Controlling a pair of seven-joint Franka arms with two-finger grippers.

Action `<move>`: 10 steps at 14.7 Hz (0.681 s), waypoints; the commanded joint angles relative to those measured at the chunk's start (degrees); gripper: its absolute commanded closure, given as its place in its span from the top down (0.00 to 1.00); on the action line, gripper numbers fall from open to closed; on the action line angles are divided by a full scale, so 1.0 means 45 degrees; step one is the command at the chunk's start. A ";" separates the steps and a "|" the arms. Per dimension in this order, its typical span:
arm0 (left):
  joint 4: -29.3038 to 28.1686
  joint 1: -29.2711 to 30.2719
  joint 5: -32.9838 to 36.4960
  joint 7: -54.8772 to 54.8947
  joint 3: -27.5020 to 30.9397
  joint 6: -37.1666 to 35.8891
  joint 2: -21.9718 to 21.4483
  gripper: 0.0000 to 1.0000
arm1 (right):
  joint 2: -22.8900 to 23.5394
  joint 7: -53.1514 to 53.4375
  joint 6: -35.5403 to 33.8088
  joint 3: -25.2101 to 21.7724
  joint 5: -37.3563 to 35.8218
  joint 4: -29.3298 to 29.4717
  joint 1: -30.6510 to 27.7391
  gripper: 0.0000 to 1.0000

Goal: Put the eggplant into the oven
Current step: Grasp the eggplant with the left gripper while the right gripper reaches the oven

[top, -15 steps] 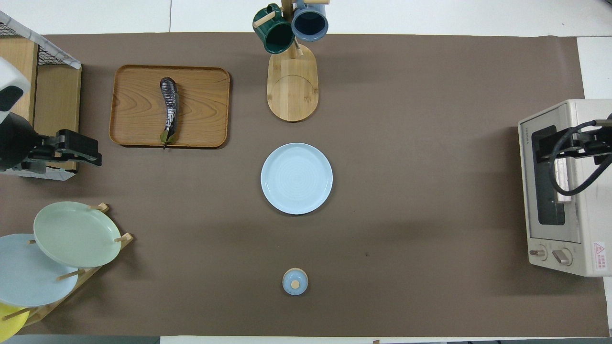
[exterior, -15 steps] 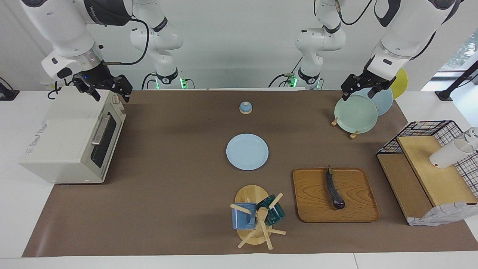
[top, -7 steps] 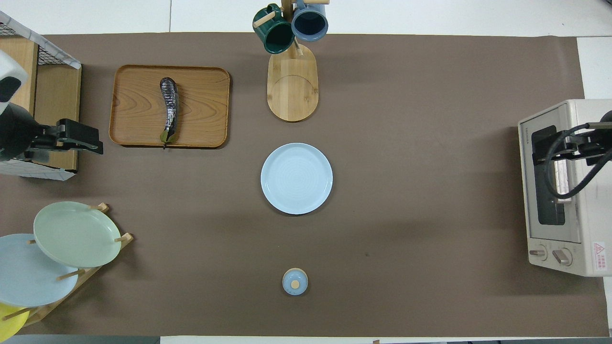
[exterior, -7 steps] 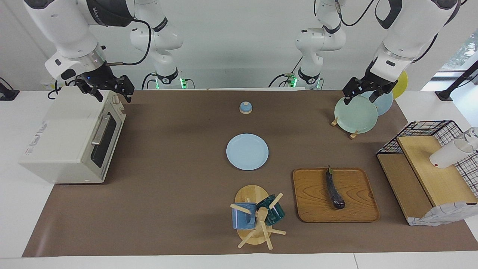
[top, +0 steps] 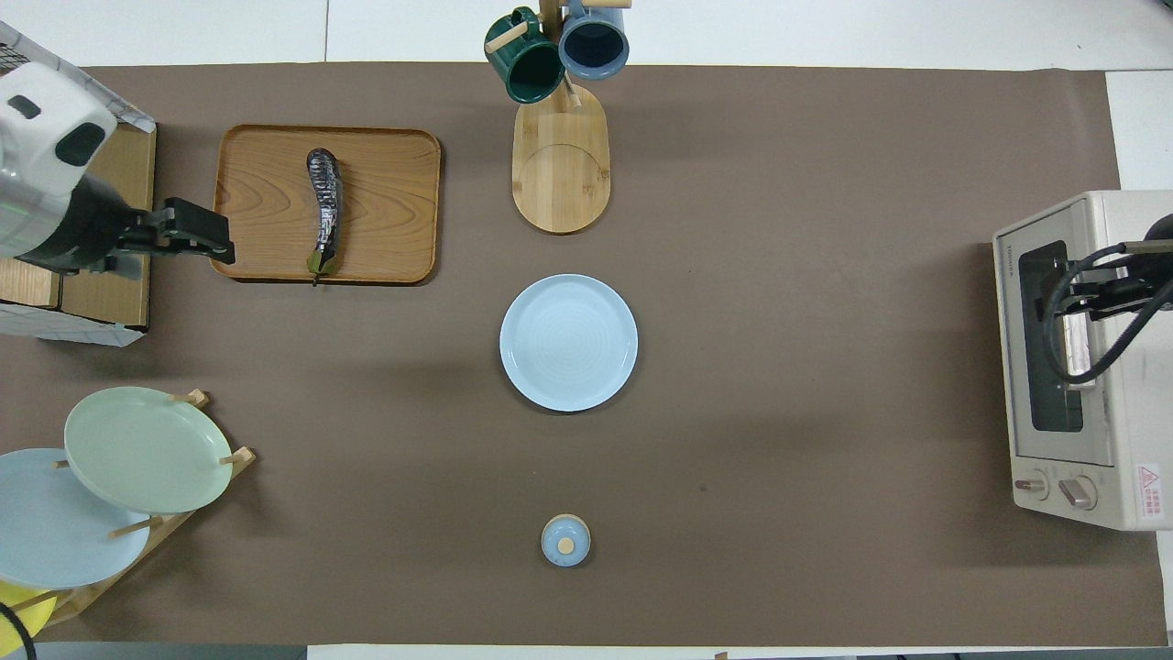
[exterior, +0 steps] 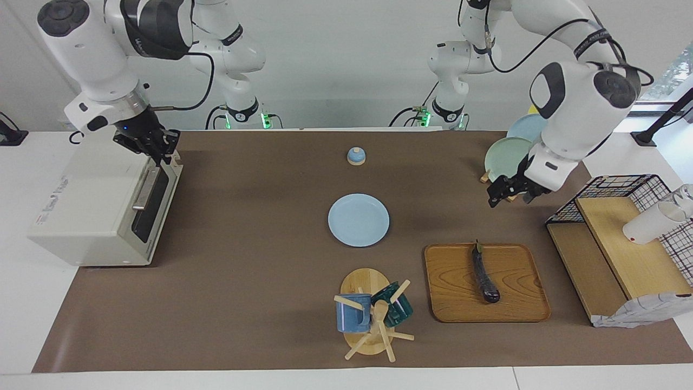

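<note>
Oven (exterior: 103,208) door is shut, so open it first; put right gripper (exterior: 153,147) on the handle (exterior: 145,189), its fingers unreadable; left gripper (exterior: 508,193) empty, spread; eggplant (exterior: 484,278) waits on tray (exterior: 520,303).

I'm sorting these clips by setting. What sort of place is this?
Probably a robotics lab staged as a kitchen: a toaster oven, an eggplant on a wooden tray, and a mug rack sit on a brown mat between two robot arms.

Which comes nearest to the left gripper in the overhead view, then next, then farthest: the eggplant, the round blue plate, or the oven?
From the left gripper:
1. Eggplant, on the wooden tray beside the gripper.
2. Blue plate, mid-table.
3. Oven, at the right arm's end.
</note>
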 commanded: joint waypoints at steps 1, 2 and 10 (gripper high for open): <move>0.0279 -0.0043 -0.0114 0.0016 -0.0012 0.1409 0.1404 1.00 | -0.0661 -0.0266 0.2062 0.0053 -0.0826 -0.2410 -0.0235 0.00; 0.0221 -0.0198 -0.0055 0.0132 -0.0032 0.2091 0.1757 1.00 | -0.0544 -0.0344 0.2259 0.0053 -0.1216 -0.2452 -0.0468 0.00; -0.0266 -0.0571 0.1254 0.1478 -0.0012 0.4910 0.3578 1.00 | -0.0191 -0.2354 0.2574 0.0053 -0.1396 -0.2765 -0.1543 0.00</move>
